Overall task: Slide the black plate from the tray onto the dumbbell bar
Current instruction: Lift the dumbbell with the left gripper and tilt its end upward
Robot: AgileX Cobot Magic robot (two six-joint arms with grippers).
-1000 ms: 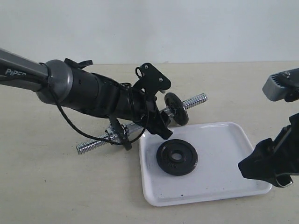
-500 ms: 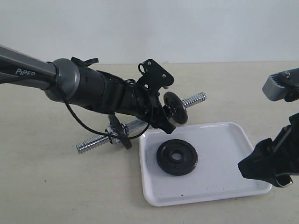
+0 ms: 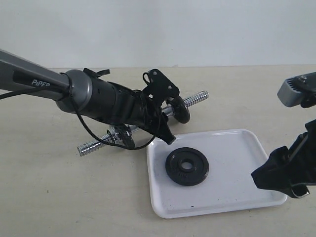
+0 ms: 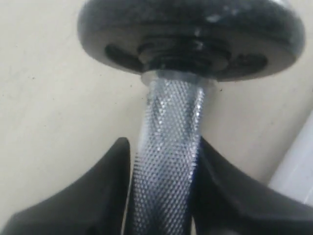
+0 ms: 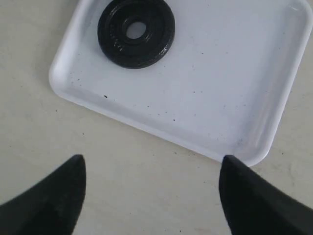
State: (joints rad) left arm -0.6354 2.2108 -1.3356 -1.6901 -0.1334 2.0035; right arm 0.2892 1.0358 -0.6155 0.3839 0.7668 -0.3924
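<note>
Plain beige desk [image 3: 49,197], matte, a few tiny dark specks up close. White tray [image 3: 237,163] sitting flat on it, over on the right half of the exterior view, rounded corners and a low rim. Chrome bar [image 3: 91,146] just beside the tray's far left corner, running at a slant. Can't tell if its threaded end actually touches the desk.

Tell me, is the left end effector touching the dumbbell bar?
Touching. In the left wrist view, the left end effector presses both fingers against the dumbbell bar.
</note>
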